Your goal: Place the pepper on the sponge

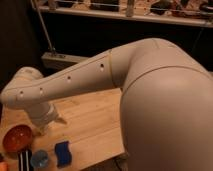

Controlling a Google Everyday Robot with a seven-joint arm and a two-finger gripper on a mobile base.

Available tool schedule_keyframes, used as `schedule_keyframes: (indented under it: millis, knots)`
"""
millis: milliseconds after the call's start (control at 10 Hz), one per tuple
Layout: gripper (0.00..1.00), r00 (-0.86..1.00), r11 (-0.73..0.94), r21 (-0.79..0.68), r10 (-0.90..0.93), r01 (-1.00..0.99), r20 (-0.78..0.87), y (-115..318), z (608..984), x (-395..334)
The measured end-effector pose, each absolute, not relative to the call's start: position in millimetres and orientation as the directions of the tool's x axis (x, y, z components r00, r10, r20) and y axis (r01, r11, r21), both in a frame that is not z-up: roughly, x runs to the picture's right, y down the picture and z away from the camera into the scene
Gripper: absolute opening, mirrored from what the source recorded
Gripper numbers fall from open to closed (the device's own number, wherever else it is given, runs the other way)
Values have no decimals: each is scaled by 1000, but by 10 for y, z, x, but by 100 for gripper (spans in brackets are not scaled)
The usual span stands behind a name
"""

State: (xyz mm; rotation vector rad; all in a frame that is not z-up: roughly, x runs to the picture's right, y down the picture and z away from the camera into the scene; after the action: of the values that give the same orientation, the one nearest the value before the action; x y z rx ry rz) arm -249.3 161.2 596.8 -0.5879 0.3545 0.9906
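The dark-blue sponge [63,153] lies flat near the table's front edge, left of centre. My gripper [47,125] hangs at the end of the long beige arm [85,82], over the left part of the table. It is just right of the orange-red bowl [17,139] and above and left of the sponge. Nothing shows in its hold. The pepper is not in view; it may be hidden by the arm or lie beyond the left edge.
A light-blue cup [40,159] stands left of the sponge, with a dark striped object [24,160] beside it. The wooden table [95,125] runs right under my bulky arm body [170,115]. A metal rail and shelf [125,15] cross the dark background.
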Motion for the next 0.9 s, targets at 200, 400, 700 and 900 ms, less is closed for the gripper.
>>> schedule_keyframes:
  millis: [200,400,700,900]
  knots:
    - [65,560,444,-341,646,-829,-519,1794,5735,-2786]
    - [65,557,445,-336,649,-830,-518,1779,5749,-2770]
    - [65,560,446,-339,647,-828,-517,1789,5739,-2786]
    - [65,559,445,-339,648,-829,-517,1793,5737,-2790]
